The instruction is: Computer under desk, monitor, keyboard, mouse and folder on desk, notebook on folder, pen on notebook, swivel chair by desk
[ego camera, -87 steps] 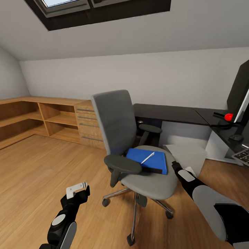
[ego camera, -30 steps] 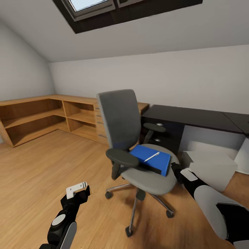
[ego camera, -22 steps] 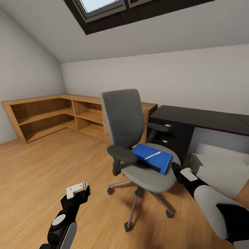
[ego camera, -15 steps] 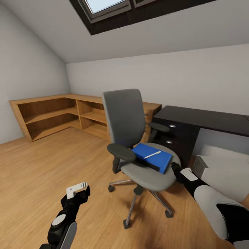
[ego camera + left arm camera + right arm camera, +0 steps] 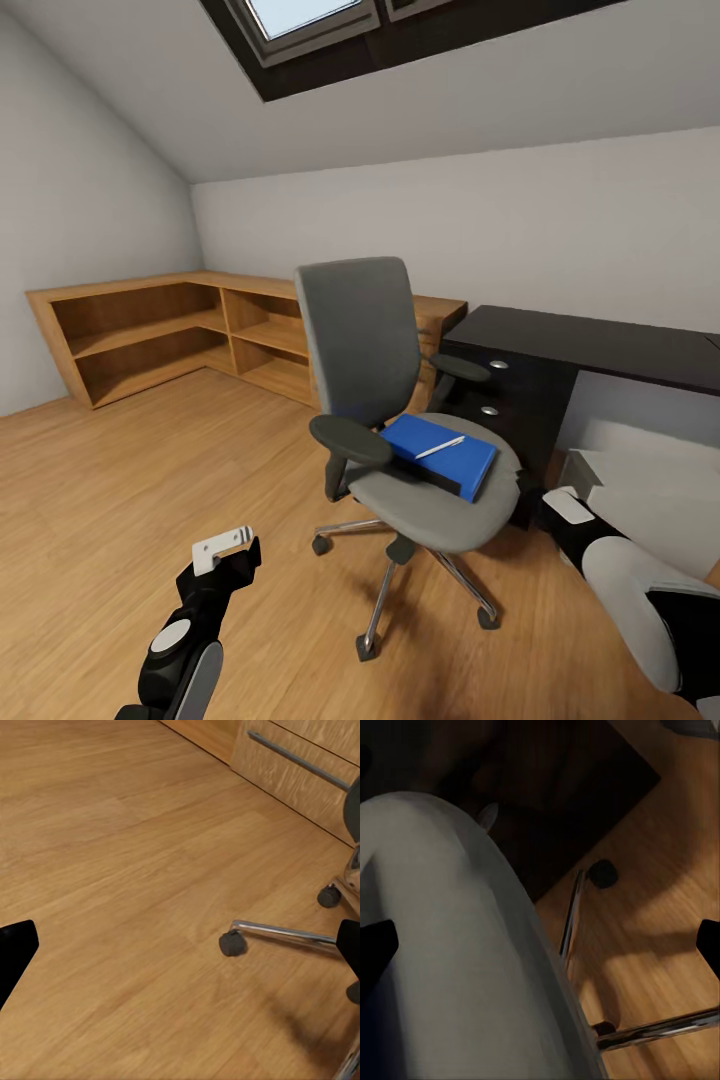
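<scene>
The swivel chair [image 5: 362, 345] stands mid-room with its seat toward me and to the right. On the seat lies the blue folder [image 5: 440, 457] with the white pen [image 5: 440, 447] on top; the notebook is hidden. The grey computer [image 5: 640, 490] sits on the floor under the desk. My right gripper [image 5: 525, 490] is open at the seat's right edge, the grey seat rim [image 5: 472, 945] close between its fingers. My left gripper [image 5: 225, 552] hangs open and empty over the floor left of the chair base [image 5: 281, 932]. Monitor, keyboard and mouse are out of view.
Low wooden shelving [image 5: 150, 330] runs along the left and back walls, ending in a wooden drawer unit behind the chair. The black desk drawers [image 5: 490, 385] stand just behind the seat. A sloped ceiling with a skylight [image 5: 310, 15] is overhead. Wooden floor [image 5: 130, 470] spreads left.
The camera turned left over the earlier frames, so monitor and keyboard left the picture. In the last half second my right arm drew back rightward from the seat; chair and left arm stayed.
</scene>
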